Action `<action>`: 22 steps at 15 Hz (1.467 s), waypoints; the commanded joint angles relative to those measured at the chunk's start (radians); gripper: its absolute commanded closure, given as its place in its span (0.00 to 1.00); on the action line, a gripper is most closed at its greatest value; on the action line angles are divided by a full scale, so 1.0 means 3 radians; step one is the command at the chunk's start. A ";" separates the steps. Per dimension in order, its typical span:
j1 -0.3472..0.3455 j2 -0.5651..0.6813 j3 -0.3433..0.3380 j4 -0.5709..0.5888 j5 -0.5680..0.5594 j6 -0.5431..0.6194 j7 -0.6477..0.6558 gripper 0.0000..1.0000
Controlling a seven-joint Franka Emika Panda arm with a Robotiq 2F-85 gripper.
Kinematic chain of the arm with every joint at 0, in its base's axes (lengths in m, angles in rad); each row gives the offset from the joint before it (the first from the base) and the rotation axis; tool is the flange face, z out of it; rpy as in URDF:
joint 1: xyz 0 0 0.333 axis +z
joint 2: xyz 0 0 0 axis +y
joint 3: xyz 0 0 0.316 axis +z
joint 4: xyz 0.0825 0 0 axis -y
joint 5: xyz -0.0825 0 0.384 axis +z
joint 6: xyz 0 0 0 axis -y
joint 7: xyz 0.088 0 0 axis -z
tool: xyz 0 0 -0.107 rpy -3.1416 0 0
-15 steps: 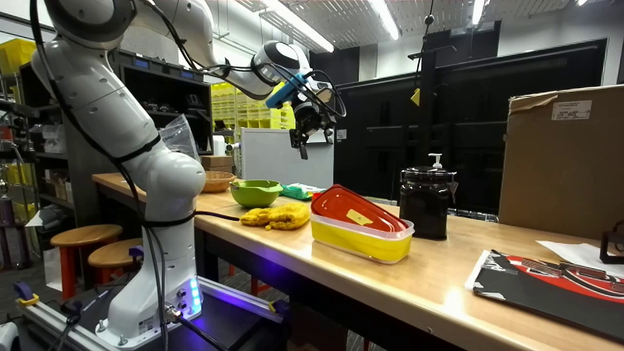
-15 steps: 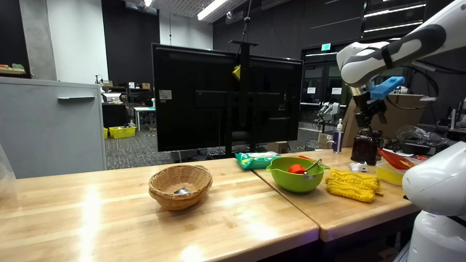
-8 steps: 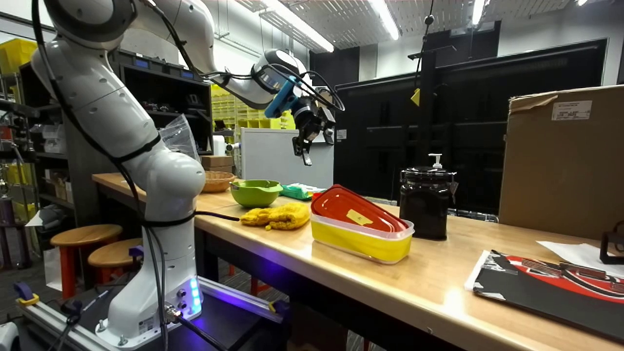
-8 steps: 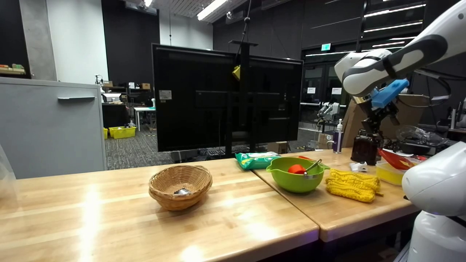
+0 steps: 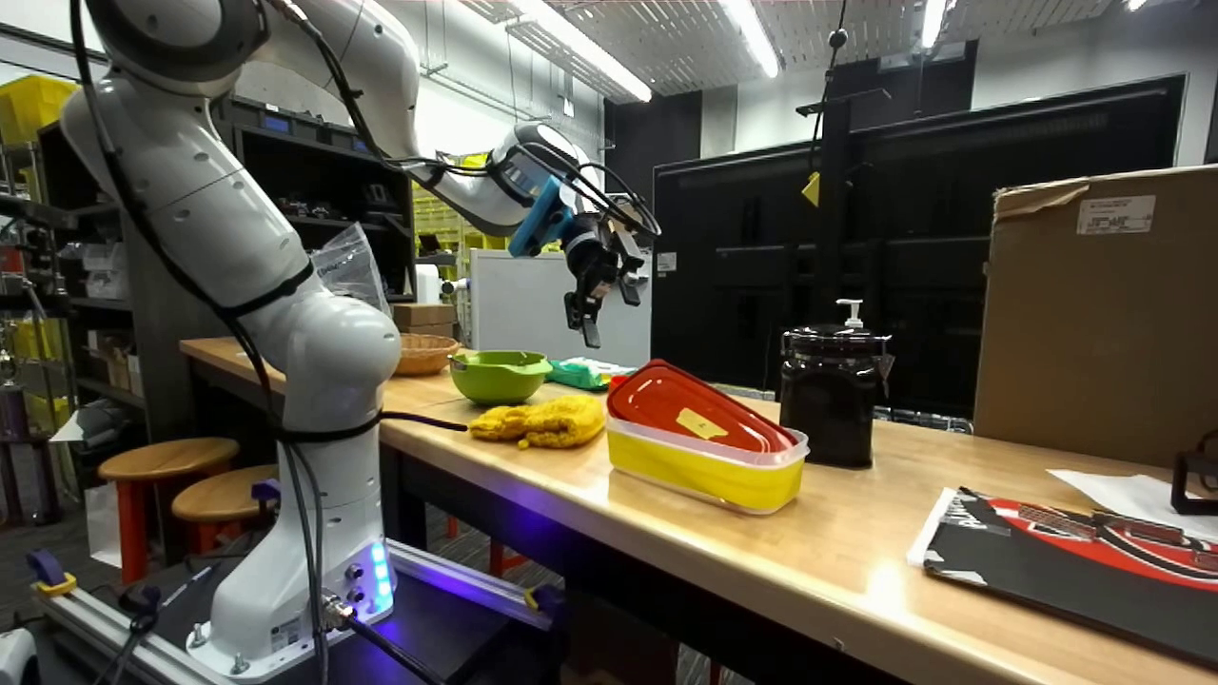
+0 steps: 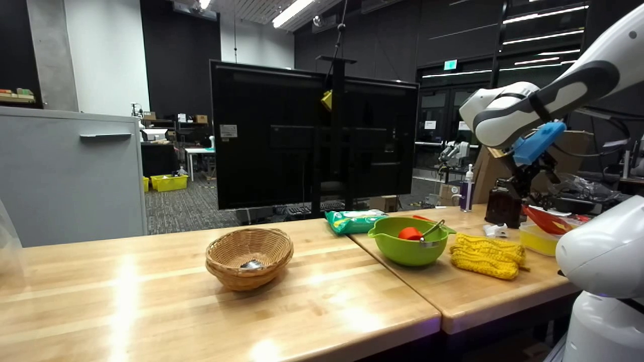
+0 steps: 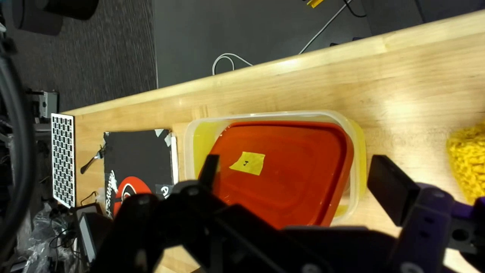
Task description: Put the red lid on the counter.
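Wrist view: red lid (image 7: 286, 170) below, and in sight between, the parted fingers (image 7: 391, 189)

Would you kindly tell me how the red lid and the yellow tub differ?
The red lid is thin; the yellow tub is deep. The lid lies tilted, partly inside the tub, which stands level on the counter. The lid is red with a yellow label; the tub is yellow and partly translucent. Both have rounded corners.

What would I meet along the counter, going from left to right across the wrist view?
Keyboard → dark-handled utensil → black-and-red mat → red lid, lying askew in the yellow tub → yellow knitted cloth.
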 commanded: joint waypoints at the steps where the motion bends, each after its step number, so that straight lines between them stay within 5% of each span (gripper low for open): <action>1: 0.0041 -0.0038 -0.0027 -0.0114 -0.0131 0.0008 0.0111 0.00; 22: -0.0064 0.0701 -0.0352 0.0096 -0.0362 0.0828 0.0002 0.00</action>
